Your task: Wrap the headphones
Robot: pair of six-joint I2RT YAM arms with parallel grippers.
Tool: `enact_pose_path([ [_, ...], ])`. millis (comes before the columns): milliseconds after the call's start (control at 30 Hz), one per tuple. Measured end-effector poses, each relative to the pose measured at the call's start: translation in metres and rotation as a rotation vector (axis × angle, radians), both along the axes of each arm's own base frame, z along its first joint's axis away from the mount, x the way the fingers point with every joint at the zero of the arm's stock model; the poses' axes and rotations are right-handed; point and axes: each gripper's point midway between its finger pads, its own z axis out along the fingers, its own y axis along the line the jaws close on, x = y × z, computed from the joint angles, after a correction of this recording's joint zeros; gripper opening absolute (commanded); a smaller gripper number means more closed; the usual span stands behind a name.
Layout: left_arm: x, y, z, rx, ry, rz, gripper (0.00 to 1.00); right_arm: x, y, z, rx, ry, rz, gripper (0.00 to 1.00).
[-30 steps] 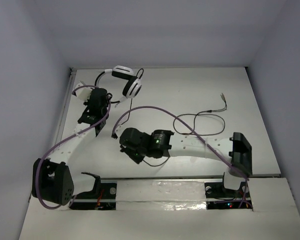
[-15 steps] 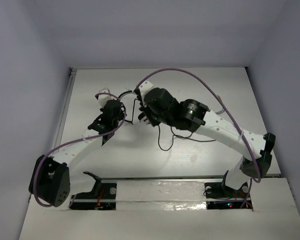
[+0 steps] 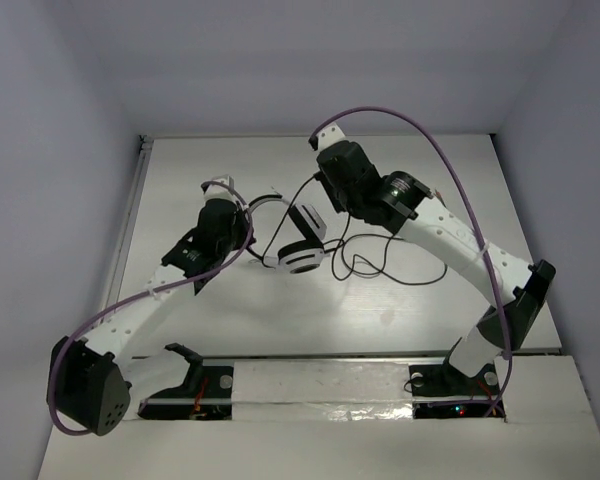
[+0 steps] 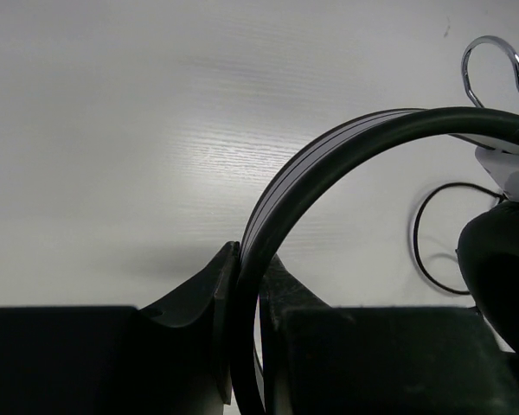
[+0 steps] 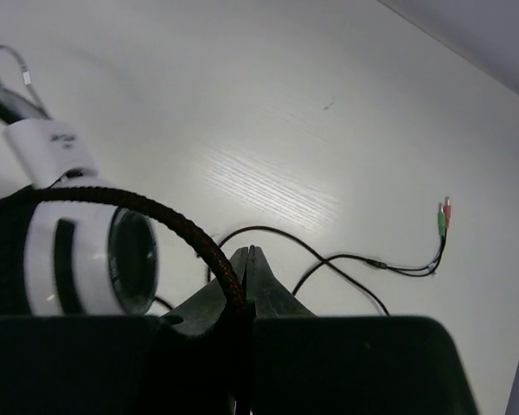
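The headphones (image 3: 298, 240) hang above the worktop (image 3: 230, 320) between my two tools: my left tool (image 3: 242, 226) on their left, my right tool (image 3: 325, 196) behind-right, cable (image 3: 380, 262) trailing right.

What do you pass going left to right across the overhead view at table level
left gripper clamped on the headband → headphones → right gripper pinching the black cable
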Motion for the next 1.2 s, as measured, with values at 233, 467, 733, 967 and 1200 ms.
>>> enact_pose_path([
  [233, -0.008, -0.009, 0.028, -0.003, -0.003, -0.087, 0.0, 0.026, -0.019, -0.02, -0.023, -0.009, -0.057, 0.05],
  [467, -0.01, -0.02, 0.07, -0.02, -0.049, -0.172, 0.0, 0.042, -0.027, -0.04, 0.01, -0.012, -0.099, 0.19],
  [733, -0.004, -0.021, 0.114, -0.069, -0.121, -0.212, 0.0, 0.046, -0.025, -0.065, 0.186, 0.02, -0.08, 0.2],
  [967, 0.003, -0.005, 0.122, -0.096, -0.119, -0.192, 0.0, 0.035, -0.01, -0.051, 0.466, -0.024, 0.01, 0.21],
  [1200, 0.003, -0.017, 0.169, -0.165, -0.19, -0.258, 0.0, 0.029, 0.04, -0.058, 0.673, 0.021, 0.205, 0.36],
])
